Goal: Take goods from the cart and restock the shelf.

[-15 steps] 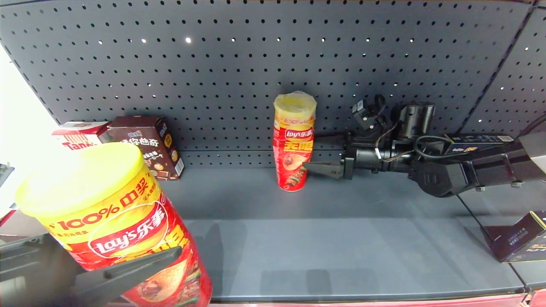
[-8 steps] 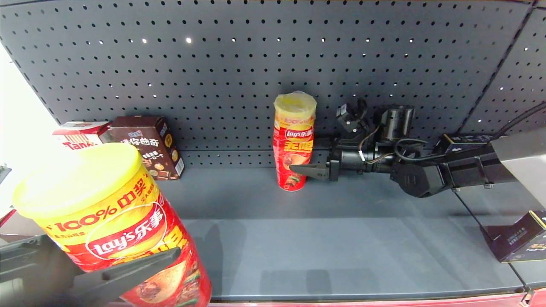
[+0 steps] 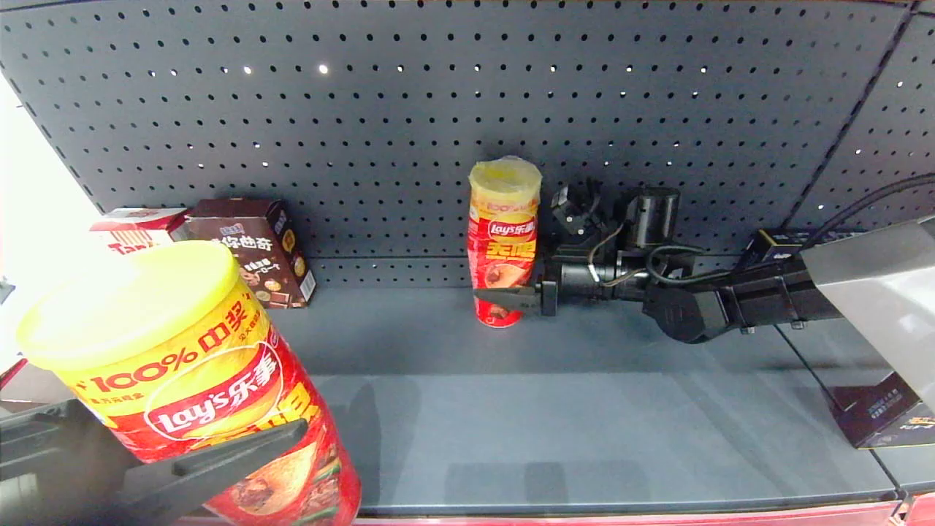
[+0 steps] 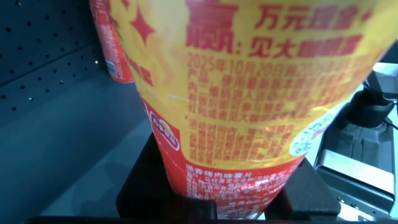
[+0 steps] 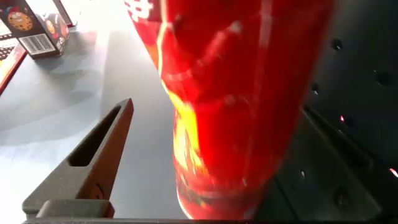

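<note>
Over the last second the right arm has slid toward the left of the head view, carrying the right end effector [image 3: 504,296] from just beside the standing chip can [image 3: 502,248] to a position around its lower half. The held chip can [image 3: 190,372] in the lower left corner has stayed essentially in place.

The standing chip can is upright at the centre of the head view, at the back of the shelf [image 3: 584,409], close against the pegboard wall [image 3: 438,109]. The right end effector comes in level from the right of the frame. Its fingers are spread, with one dark finger [image 3: 511,296] crossing in front of the can's lower part. In the right wrist view the can [image 5: 236,99] stands between the two fingers of the end effector [image 5: 217,112]. A clear gap shows between the near finger [image 5: 93,162] and the can's side. On the other side I cannot tell whether the finger touches.

The left end effector [image 3: 175,438] pinches the held chip can, which is tilted slightly, its yellow lid toward the upper left. One finger [image 3: 219,460] lies across the red lower body. In the left wrist view the can [image 4: 249,93] sits squeezed between the dark fingers of the end effector [image 4: 227,193].

At the middle left of the head view a brown biscuit box [image 3: 252,248] stands against the pegboard wall, with a red-and-white box [image 3: 135,230] just beside it on the left. A dark box [image 3: 884,413] sits at the lower right edge.
</note>
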You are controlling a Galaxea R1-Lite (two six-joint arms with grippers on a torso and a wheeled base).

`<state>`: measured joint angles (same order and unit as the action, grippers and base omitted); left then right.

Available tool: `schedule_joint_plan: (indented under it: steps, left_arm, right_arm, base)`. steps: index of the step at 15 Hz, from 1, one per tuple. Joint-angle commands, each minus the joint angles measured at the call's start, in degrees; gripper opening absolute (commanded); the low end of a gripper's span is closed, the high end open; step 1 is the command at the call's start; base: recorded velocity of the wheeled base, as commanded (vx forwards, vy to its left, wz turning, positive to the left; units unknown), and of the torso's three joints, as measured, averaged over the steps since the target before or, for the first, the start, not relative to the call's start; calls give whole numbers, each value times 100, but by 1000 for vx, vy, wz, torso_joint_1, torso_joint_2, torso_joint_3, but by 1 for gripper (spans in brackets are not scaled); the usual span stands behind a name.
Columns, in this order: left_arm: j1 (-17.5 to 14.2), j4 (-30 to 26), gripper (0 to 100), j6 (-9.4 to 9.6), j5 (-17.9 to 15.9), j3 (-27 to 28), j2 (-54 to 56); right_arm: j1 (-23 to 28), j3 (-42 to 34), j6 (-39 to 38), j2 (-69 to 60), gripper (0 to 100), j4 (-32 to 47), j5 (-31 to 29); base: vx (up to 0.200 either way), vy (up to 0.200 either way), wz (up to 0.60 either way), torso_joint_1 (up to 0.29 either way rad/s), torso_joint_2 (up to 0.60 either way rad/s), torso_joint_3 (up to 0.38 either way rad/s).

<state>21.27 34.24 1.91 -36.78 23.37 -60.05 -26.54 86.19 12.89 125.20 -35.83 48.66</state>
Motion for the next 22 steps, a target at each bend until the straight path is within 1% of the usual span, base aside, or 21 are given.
schedule_joint_plan:
  steps: [1,2,5,11,12,13,18,19,20,22]
  left_arm:
    - [0,3,0,2,13,19,2]
    - [0,3,0,2,13,10,2]
    - [0,3,0,2,22,10,-7]
    - [0,12,0,2,30,10,11]
    - [0,12,0,2,30,10,11]
    - [0,12,0,2,30,10,11]
    - [0,3,0,2,30,-8,37]
    - [0,3,0,2,30,-17,37]
    - [0,3,0,2,30,-17,37]
    - [0,3,0,2,30,-25,37]
  right_arm:
    - [-36,74,-5,154,0,-117,-15]
    - [-44,65,-5,154,0,-153,-15]
    - [-71,38,-5,119,0,-135,-261]
    - [-255,-76,-14,-127,0,-144,-287]
    - [-273,-102,-14,-197,0,-144,-340]
    - [-352,-243,-23,-408,0,-144,-516]
    - [-493,-1447,-58,-1446,0,-205,-613]
    - [-510,-2097,-58,-1744,0,-487,-621]
    - [-519,-2493,-58,-1885,0,-785,-674]
    - [-677,-3416,-199,-2166,0,-1647,-938]
  base:
    - [0,0,0,0,0,0]
    - [0,0,0,0,0,0]
    - [0,0,0,0,0,0]
    - [0,0,0,0,0,0]
    - [0,0,0,0,0,0]
    - [0,0,0,0,0,0]
    - [0,0,0,0,0,0]
    - [0,0,0,0,0,0]
    - [0,0,0,0,0,0]
    - [0,0,0,0,0,0]
